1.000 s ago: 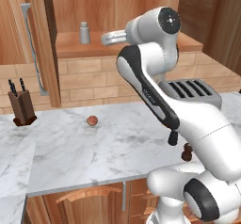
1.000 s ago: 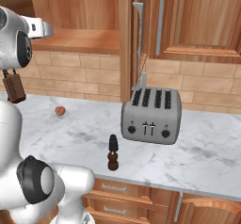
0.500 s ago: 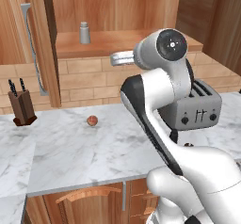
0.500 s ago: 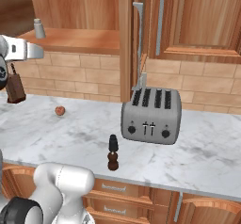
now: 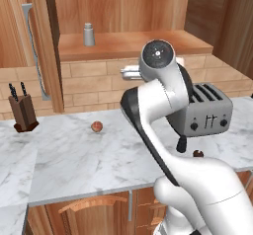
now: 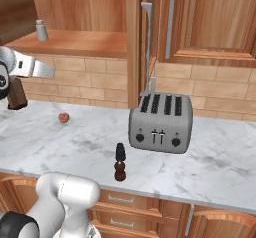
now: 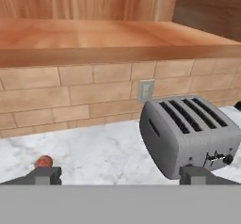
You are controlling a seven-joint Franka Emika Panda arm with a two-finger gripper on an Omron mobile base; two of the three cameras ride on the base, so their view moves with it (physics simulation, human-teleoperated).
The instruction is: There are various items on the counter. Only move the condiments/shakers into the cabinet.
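A home kitchen is shown: a marbled counter point(image 5: 74, 160) at lower frame, wooden cabinet point(image 6: 85, 42) above, brick backsplash point(image 7: 70, 96) between, toaster point(image 6: 160, 123) at center, knife block point(image 5: 23, 111) at left.

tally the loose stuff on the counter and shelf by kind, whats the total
shakers: 3 (grey shaker on the cabinet shelf, black shaker and brown pepper mill on the counter)
reddish ball: 1
toaster: 1
knife block: 1
total: 6
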